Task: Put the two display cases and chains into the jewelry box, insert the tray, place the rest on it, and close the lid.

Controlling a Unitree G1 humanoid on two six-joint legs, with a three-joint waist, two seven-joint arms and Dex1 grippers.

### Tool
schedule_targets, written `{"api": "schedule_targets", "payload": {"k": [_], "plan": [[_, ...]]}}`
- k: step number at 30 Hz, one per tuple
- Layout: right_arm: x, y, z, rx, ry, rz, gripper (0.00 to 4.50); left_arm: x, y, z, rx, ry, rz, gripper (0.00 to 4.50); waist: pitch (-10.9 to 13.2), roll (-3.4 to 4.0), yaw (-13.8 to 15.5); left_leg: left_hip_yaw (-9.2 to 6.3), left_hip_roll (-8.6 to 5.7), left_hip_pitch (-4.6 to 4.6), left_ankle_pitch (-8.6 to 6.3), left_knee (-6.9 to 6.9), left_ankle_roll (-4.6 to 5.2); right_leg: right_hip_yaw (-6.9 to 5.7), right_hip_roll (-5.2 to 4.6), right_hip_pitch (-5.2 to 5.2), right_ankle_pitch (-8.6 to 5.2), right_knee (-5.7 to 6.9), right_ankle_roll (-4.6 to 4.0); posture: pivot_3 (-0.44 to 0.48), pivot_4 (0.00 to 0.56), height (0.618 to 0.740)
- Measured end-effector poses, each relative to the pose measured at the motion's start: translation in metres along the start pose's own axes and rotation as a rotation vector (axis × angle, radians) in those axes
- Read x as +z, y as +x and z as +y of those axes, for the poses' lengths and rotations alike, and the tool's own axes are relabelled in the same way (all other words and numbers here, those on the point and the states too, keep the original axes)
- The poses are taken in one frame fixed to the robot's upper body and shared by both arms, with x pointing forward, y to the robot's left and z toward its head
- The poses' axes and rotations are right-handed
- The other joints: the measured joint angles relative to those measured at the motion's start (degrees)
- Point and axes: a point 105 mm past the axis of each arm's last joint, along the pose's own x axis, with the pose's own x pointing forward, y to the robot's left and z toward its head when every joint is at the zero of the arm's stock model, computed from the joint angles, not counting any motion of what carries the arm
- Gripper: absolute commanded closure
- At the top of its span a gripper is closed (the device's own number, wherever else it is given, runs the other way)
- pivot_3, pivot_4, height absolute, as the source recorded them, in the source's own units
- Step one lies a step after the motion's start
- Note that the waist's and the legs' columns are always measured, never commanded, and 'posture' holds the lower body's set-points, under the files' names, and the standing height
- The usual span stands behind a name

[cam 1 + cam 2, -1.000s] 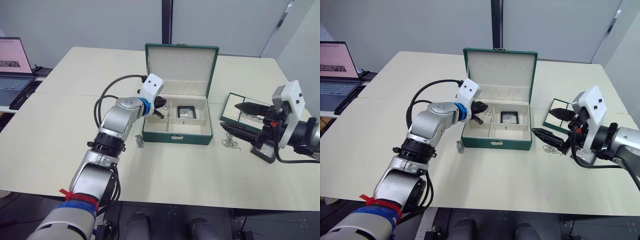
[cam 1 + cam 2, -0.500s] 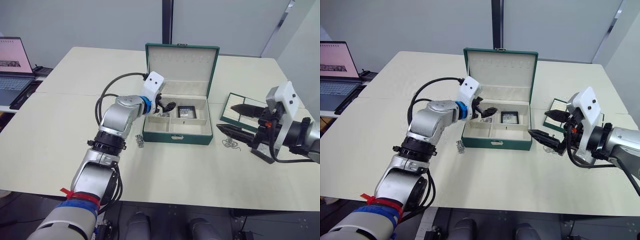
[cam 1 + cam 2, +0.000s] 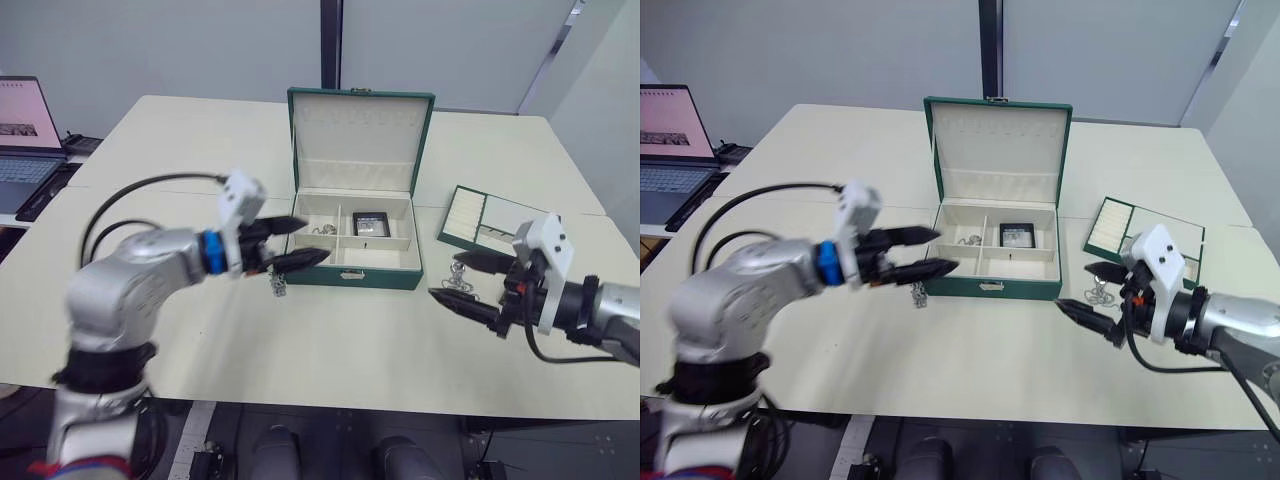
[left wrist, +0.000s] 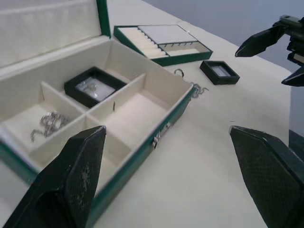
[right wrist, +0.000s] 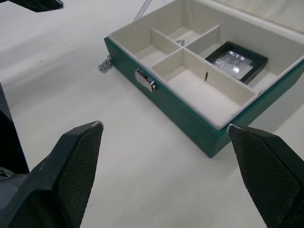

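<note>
Both grippers — left gripper (image 3: pixel 296 243), right gripper (image 3: pixel 468 284) — hung spread and empty. A chain (image 3: pixel 278 285) lay against the jewelry box (image 3: pixel 355 270) front wall — a grab there risked shoving the box.

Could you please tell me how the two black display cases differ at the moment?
The boxed display case lies inside the jewelry box, in a rear compartment; the loose display case lies outside it on the table. The boxed one has a chain in the neighbouring compartment; the loose one sits near the tray. Both are black, square and lie flat.
</note>
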Motion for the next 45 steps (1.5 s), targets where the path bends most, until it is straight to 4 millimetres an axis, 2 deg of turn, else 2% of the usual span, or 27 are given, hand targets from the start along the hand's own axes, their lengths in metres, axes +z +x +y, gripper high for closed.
{"api": "schedule_targets", "payload": {"k": [3,6,10,12,15,20,26,28,30,34,35,42,45], "plan": [[-0.015,-0.002,0.005,0.013,0.029,0.029,0.0,-0.017,-0.03,-0.006,0.056,-0.059,0.002,0.14,0.0,0.0,-0.01,-0.03,-0.01,0.04,-0.02,0.0,0.04,-0.02,-0.02,0.04,0.0,0.0,0.0,0.0,0.15,0.74],[-0.023,-0.004,0.01,0.035,0.035,0.045,0.0,-0.029,-0.054,-0.012,0.125,-0.047,-0.028,0.14,-0.01,0.0,-0.01,-0.04,-0.03,0.09,-0.07,0.0,0.12,-0.02,-0.03,0.09,0.0,-0.01,0.0,0.0,0.15,0.74],[-0.034,-0.005,0.013,0.051,0.035,0.067,0.0,-0.059,-0.077,-0.02,0.196,-0.053,0.01,0.14,-0.01,-0.02,-0.14,-0.04,-0.04,0.22,-0.12,-0.04,0.19,-0.01,-0.03,0.17,0.0,-0.03,-0.01,0.0,0.15,0.74],[-0.046,-0.008,0.017,0.07,0.059,0.104,0.0,-0.074,-0.088,-0.023,0.217,-0.05,0.051,0.14,-0.02,-0.04,-0.14,-0.03,-0.04,0.22,-0.13,-0.05,0.2,0.01,-0.03,0.18,0.0,-0.08,-0.02,0.0,0.15,0.74],[-0.059,-0.012,0.022,0.093,0.087,0.14,0.0,-0.089,-0.109,-0.023,0.26,-0.053,0.089,0.14,-0.02,-0.04,-0.26,-0.02,-0.04,0.26,-0.14,-0.07,0.22,0.02,-0.03,0.12,-0.01,-0.07,-0.03,0.0,0.15,0.74],[-0.056,-0.014,0.022,0.097,0.07,0.128,0.0,-0.088,-0.128,-0.012,0.297,-0.009,0.081,0.14,-0.05,-0.09,-0.5,0.01,-0.04,0.37,-0.16,-0.08,0.22,0.04,-0.03,-0.06,-0.02,-0.06,-0.04,0.0,0.15,0.74],[-0.054,-0.014,0.022,0.105,0.059,0.12,0.0,-0.083,-0.13,-0.009,0.294,0.015,0.048,0.14,-0.05,-0.09,-1.07,0.03,-0.03,0.36,-0.16,-0.1,0.22,0.07,-0.02,-0.08,-0.01,-0.06,-0.04,0.0,0.15,0.74],[-0.049,-0.013,0.021,0.106,0.043,0.107,0.0,-0.078,-0.13,-0.005,0.326,0.036,0.022,0.14,-0.05,-0.09,-1.1,0.03,-0.03,0.37,-0.16,-0.09,0.22,0.07,-0.02,-0.07,-0.01,-0.05,-0.04,0.0,0.15,0.74],[-0.036,-0.009,0.02,0.11,-0.003,0.071,0.0,-0.072,-0.131,0.002,0.383,0.05,-0.006,0.14,-0.05,-0.09,-1.1,0.02,-0.02,0.37,-0.16,-0.09,0.22,0.08,-0.01,-0.06,-0.01,-0.04,-0.04,0.0,0.15,0.74],[0.025,0.003,0.024,0.142,-0.183,-0.097,0.0,-0.068,-0.132,0.007,0.483,0.023,-0.023,0.14,-0.02,-0.06,-1.85,0.01,-0.01,0.37,-0.16,-0.12,0.22,0.16,0.02,0.07,0.0,0.03,-0.05,0.0,0.15,0.74],[0.033,0.005,0.027,0.152,-0.204,-0.118,0.0,-0.067,-0.131,0.007,0.491,0.024,-0.023,0.14,-0.03,-0.08,-1.74,0.01,-0.01,0.36,-0.16,-0.16,0.22,0.15,0.02,-0.06,0.0,-0.01,-0.05,0.0,0.15,0.74],[0.053,0.015,0.041,0.218,-0.23,-0.164,0.0,-0.071,-0.128,0.004,0.54,-0.002,-0.019,0.14,-0.02,-0.1,-1.1,0.04,-0.02,0.29,-0.17,-0.15,0.19,0.14,-0.03,-0.11,0.0,-0.04,-0.05,0.0,0.15,0.74],[0.053,0.017,0.042,0.219,-0.228,-0.16,0.0,-0.07,-0.127,0.003,0.542,-0.009,-0.024,0.14,-0.03,-0.1,-1.14,0.04,-0.02,0.33,-0.17,-0.16,0.2,0.14,-0.03,-0.11,0.0,-0.03,-0.05,0.0,0.15,0.74]]}}
